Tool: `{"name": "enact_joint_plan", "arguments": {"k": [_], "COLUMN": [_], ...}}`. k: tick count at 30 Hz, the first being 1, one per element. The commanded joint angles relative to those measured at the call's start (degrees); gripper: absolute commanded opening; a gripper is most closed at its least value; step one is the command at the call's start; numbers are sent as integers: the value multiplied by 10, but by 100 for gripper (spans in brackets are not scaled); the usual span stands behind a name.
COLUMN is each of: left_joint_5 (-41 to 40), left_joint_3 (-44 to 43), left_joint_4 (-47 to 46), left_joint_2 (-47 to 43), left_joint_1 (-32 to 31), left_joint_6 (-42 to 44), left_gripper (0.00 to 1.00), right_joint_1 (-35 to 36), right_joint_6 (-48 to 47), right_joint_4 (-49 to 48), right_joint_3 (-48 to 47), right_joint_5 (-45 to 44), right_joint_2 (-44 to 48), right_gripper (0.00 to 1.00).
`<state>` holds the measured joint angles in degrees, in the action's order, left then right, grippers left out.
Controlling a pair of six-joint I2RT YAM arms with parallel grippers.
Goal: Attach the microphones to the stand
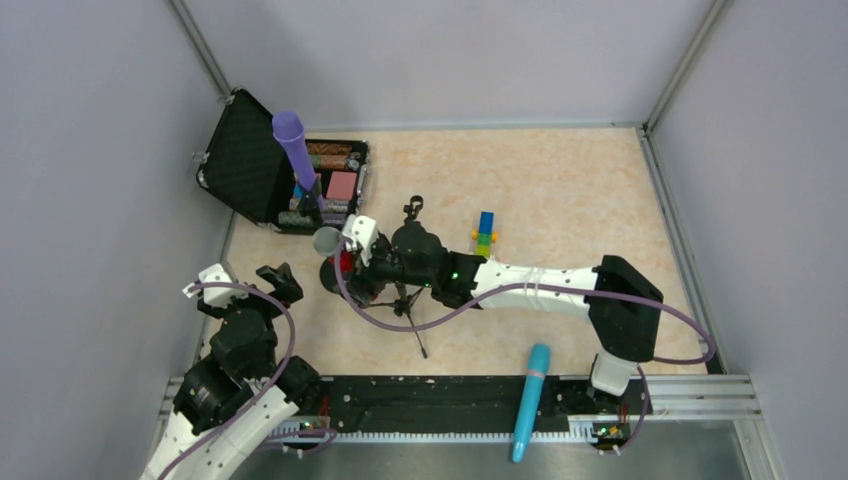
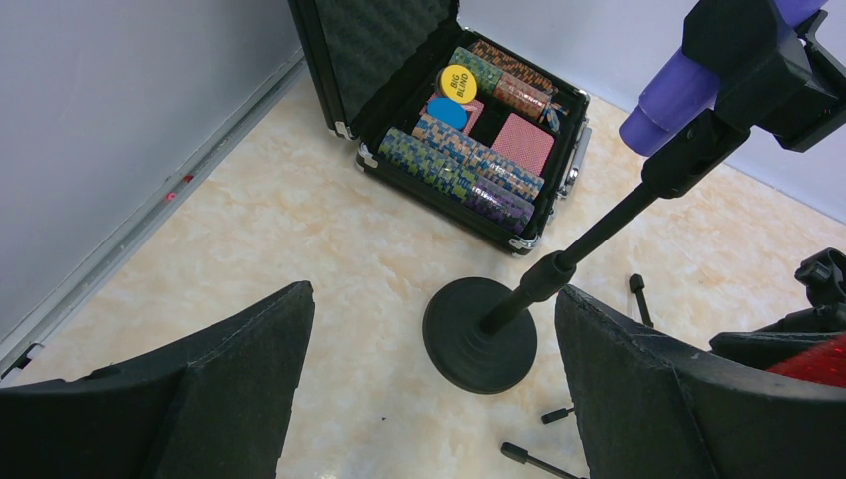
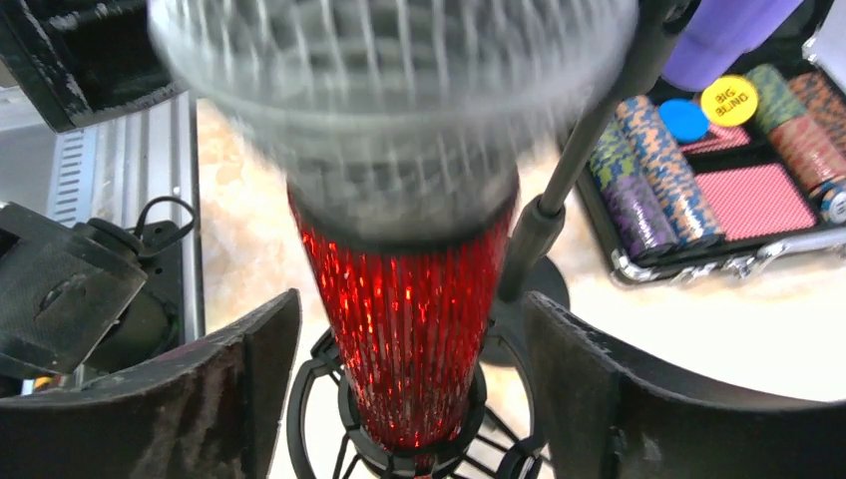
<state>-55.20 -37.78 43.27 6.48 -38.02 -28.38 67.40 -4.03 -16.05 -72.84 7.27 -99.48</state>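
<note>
The glittery red microphone [image 3: 404, 319] with its silver-grey ball head [image 1: 327, 241] stands upright in the ring holder [image 3: 399, 454] of a small tripod stand [image 1: 415, 325]. My right gripper [image 3: 411, 296] is open around it, with a gap on each side between the fingers [image 3: 249, 369] and the microphone. The purple microphone [image 1: 293, 145] sits clipped on a round-base stand [image 2: 479, 334]. The cyan-blue microphone [image 1: 531, 400] lies on the near rail. My left gripper [image 2: 434, 291] is open and holds nothing, hovering over the floor just near the round base.
An open black case [image 1: 250, 165] of poker chips and cards stands at the back left, behind the round-base stand. A small multicoloured block toy [image 1: 485, 235] lies mid-table. Grey walls close in on both sides. The black rail [image 1: 450, 400] runs along the near edge.
</note>
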Motion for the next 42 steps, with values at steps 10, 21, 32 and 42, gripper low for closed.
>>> {"name": "enact_joint_plan", "arguments": {"k": [10,21,32,42], "left_joint_5": [-11,-9,-5,-5], "left_joint_3": [2,2,3,3], "left_joint_4": [-24,-24,-26,-27], "left_joint_2": [-7,-10,-13,-12], "left_joint_1": [2,2,2,2], "left_joint_6": [3,3,4,6], "left_gripper": [94,94,94,94], "right_joint_1": [3,-96,-145,-153], "right_joint_6": [-7,65,-79,-170], "right_joint_4": [30,63,160,208], "right_joint_3": [31,52,84,85], "right_joint_5": [-26,148,206,301], "right_joint_2": [110,158,205,182], "right_gripper": [98,96,99,98]}}
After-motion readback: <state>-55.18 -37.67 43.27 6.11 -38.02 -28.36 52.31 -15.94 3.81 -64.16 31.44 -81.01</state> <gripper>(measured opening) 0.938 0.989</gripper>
